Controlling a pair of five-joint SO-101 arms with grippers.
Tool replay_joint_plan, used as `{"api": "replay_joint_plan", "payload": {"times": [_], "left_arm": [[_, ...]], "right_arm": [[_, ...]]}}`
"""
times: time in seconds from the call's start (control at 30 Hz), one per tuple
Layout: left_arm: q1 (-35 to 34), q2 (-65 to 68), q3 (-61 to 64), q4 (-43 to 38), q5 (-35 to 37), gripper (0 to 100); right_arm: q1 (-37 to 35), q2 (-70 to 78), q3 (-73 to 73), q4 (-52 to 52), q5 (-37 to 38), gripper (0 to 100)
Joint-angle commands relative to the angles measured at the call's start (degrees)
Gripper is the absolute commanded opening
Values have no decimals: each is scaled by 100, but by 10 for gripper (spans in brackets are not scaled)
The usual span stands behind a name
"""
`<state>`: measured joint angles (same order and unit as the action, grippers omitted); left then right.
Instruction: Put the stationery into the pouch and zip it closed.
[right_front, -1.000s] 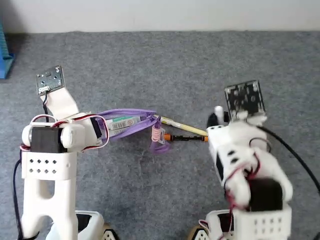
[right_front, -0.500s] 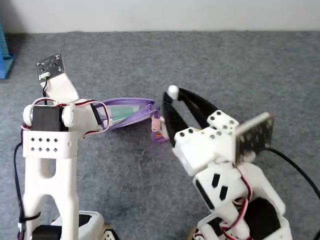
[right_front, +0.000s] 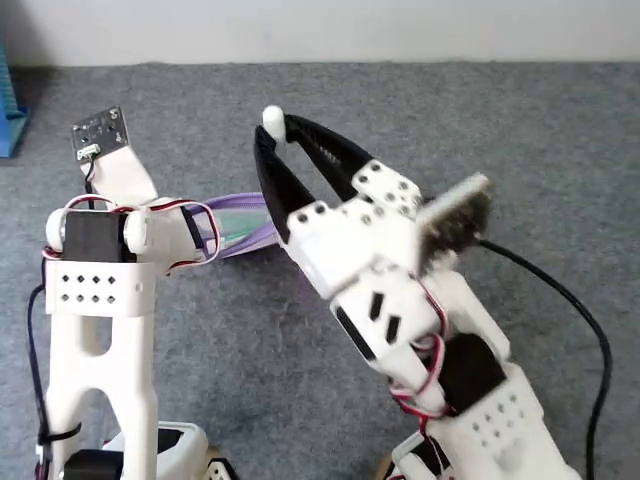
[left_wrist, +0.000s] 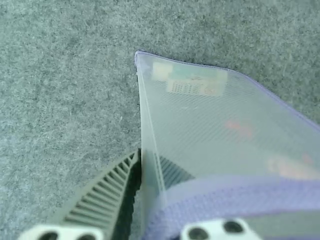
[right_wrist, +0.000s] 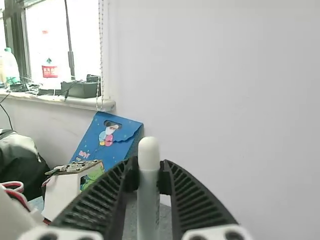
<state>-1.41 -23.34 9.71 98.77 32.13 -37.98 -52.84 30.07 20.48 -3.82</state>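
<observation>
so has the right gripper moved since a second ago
Yes. The right gripper, shut on a white pen, swung left and toward the wall, now over the pouch.

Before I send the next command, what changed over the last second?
The right arm swung up and toward the left arm, across the pouch mouth, jaws shut on the white-tipped stick; the pencils seen at that mouth are now hidden behind it. The left arm's jaws stayed clamped on the pouch, which stayed put.

right jaws: clamped on white-tipped pen, aloft | pouch: beside left arm
</observation>
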Motion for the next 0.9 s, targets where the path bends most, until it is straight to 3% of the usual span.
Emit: {"api": "replay_joint_plan", "payload": {"times": [0.0, 0.27, 0.67, 0.87], "left_arm": [[-44, 176, -57, 158, 70, 12], [-44, 176, -57, 158, 70, 12], [-44, 176, -57, 158, 70, 12], [-44, 176, -57, 158, 70, 12]], "right_arm": [[-198, 233, -712, -163, -44, 8], [-646, 708, -2110, 716, -26, 8], [-365, 1824, -2101, 655, -26, 8], [40, 1991, -1547, -92, -26, 8]]}}
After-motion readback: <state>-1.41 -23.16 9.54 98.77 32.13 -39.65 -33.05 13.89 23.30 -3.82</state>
